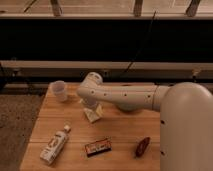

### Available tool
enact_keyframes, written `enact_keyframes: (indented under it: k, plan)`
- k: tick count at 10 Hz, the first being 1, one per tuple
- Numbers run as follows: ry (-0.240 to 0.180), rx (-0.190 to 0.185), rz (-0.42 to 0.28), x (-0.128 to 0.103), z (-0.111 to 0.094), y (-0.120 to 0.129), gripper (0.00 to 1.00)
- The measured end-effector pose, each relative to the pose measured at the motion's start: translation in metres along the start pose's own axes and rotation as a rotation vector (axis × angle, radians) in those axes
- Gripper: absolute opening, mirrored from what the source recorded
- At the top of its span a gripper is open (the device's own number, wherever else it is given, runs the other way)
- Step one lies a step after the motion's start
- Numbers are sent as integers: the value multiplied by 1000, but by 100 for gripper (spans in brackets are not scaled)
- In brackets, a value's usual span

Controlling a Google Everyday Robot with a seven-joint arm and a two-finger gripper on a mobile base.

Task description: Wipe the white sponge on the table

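The white sponge (pixel 94 115) is a small off-white block lying tilted on the wooden table (pixel 125 130), left of its centre. My gripper (pixel 90 106) hangs down from the white arm (pixel 125 96), which reaches in from the right. The gripper sits directly on or just above the sponge's top left edge and hides part of it. I cannot tell whether it is touching the sponge.
A white cup (pixel 59 90) stands at the table's back left corner. A white labelled bottle (pixel 55 144) lies at the front left. A dark snack packet (pixel 98 147) and a brown object (pixel 142 146) lie near the front edge. The robot's white body (pixel 187 130) fills the right side.
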Motion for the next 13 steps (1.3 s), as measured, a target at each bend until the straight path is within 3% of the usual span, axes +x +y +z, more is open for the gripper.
enact_keyframes:
  k: [3, 5, 9, 13]
  plan:
    - [-5, -65, -159, 3, 10, -3, 80]
    - [2, -97, -220, 10, 14, -5, 80]
    - [0, -131, -217, 42, 26, 2, 80]
    - [-56, -162, -194, 42, 51, 11, 80]
